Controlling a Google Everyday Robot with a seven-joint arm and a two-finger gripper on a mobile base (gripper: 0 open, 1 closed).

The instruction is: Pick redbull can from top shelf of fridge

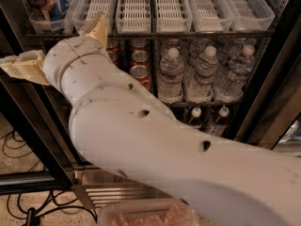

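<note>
floor point(52, 204): speckled tan | cables point(14, 147): black, lower left | gripper point(61, 48): upper left
</note>
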